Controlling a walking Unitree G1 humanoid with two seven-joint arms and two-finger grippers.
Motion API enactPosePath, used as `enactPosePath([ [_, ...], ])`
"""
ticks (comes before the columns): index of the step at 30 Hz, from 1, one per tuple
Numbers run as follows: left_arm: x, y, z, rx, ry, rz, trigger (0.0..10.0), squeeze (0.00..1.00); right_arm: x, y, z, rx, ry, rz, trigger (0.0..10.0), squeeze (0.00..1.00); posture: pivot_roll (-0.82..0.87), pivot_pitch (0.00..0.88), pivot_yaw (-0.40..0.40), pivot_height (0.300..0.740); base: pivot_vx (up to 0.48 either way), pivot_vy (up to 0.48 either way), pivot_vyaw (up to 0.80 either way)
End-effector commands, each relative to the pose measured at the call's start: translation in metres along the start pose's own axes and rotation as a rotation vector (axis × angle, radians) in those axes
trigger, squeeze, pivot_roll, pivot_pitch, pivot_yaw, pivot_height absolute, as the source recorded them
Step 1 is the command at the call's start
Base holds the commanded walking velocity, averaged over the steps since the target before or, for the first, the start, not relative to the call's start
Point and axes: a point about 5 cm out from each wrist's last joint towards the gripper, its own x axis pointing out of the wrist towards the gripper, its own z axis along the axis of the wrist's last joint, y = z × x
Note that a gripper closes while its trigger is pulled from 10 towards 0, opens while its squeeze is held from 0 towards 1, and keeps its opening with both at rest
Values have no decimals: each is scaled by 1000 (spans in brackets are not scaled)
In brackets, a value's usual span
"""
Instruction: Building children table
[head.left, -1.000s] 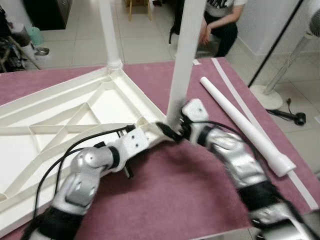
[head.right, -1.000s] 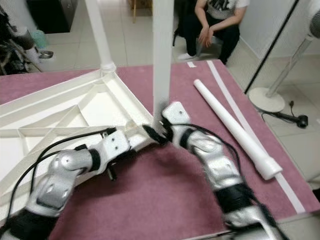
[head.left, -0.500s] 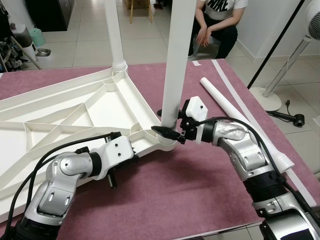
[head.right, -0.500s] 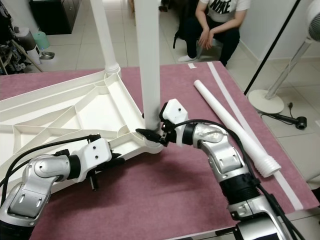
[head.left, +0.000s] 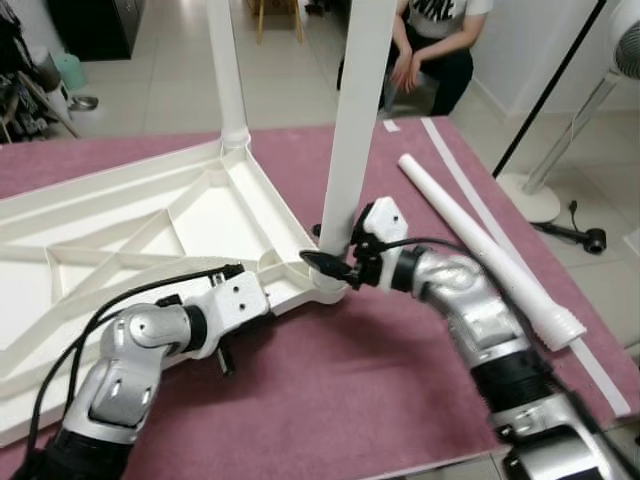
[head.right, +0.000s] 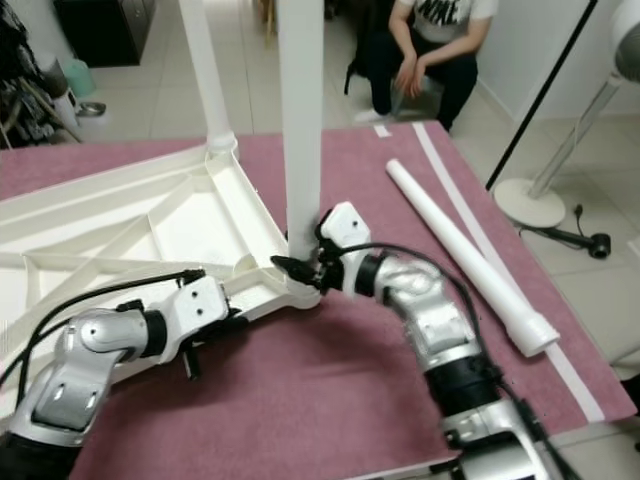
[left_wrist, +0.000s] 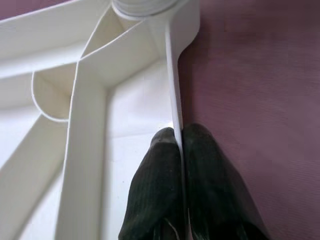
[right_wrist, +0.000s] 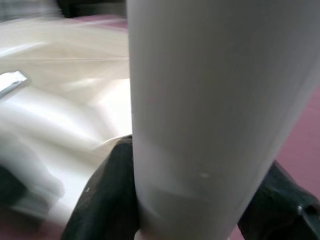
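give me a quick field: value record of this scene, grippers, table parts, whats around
left gripper: shut on the rim of the upturned white tabletop
right gripper: fingers either side of the near upright leg, low by its corner socket
far leg: upright in the far corner
loose leg: lying on the maroon cloth, robot's right
person: seated beyond the cloth
fan: on the floor, right

Both upright legs, the near one (head.left: 352, 140) and the far one (head.left: 226, 70), are cut off by the top edge. My right wrist view is blurred, and the leg hides part of my right tool (right_wrist: 200, 220). The person (head.left: 432, 45) is cut at the shoulders.
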Motion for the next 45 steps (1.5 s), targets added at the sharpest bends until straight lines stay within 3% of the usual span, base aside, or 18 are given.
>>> enactPosePath([
  [1,1,11,48,108,-191,272,10000,0,11,16,-2,-51,35,24,0,0,121,0,-6,740,0,0,0],
  [3,14,16,65,88,-211,333,10000,0,24,16,-4,-55,69,-230,0,0,115,0,-2,740,0,0,0],
  [4,17,17,71,88,-219,347,10000,0,27,16,-4,-65,79,-294,0,0,115,0,-2,740,0,0,0],
  [8,19,16,78,100,-243,332,10000,0,32,15,-3,-39,91,-371,0,0,116,0,3,740,0,0,0],
  [9,18,16,79,108,-250,320,10000,0,34,16,0,-24,71,-366,6706,0,116,0,3,740,0,0,0],
  [10,18,15,80,115,-252,310,10000,0,35,17,3,-15,56,-367,10000,0,115,0,4,740,0,0,0],
  [17,13,14,70,132,-216,295,10000,0,35,22,8,-18,-1,-313,10000,0,115,0,2,740,0,0,0],
  [18,10,10,67,144,-216,267,10000,0,34,27,11,18,-41,-258,10000,1000,117,0,-1,740,0,0,0],
  [21,10,9,66,149,-219,255,10000,0,34,29,13,29,-56,-237,10000,1000,116,0,-1,740,0,0,0],
  [22,8,7,66,155,-224,239,10000,0,32,32,16,37,-82,-185,10000,898,117,0,-1,740,0,0,0],
  [23,6,5,65,161,-231,218,10000,0,28,35,21,51,-107,-99,10000,0,117,0,-1,740,0,0,0],
  [25,5,4,65,165,-236,204,10000,0,24,37,23,60,-123,-38,10000,0,117,0,-1,740,0,0,0],
  [27,-2,-3,62,194,-249,143,10000,0,9,37,25,47,-130,144,10000,0,114,0,-1,740,0,0,0],
  [32,-5,-5,60,207,-252,119,10000,0,2,36,25,34,-123,209,10000,0,114,0,-1,740,0,0,0],
  [34,-20,-13,51,236,-257,38,10000,0,-22,27,15,5,-55,379,10000,0,115,0,-2,740,0,0,0],
  [36,-26,-15,48,242,-258,13,10000,0,-28,23,11,-7,-24,425,10000,0,115,0,-2,740,0,0,0],
  [40,-41,-19,42,233,-266,-25,10000,0,-30,17,8,-38,20,523,10000,0,131,0,-10,740,0,0,0],
  [45,-44,-20,41,229,-268,-31,10000,0,-25,16,11,-39,19,554,10000,0,135,0,-15,740,0,0,0],
])
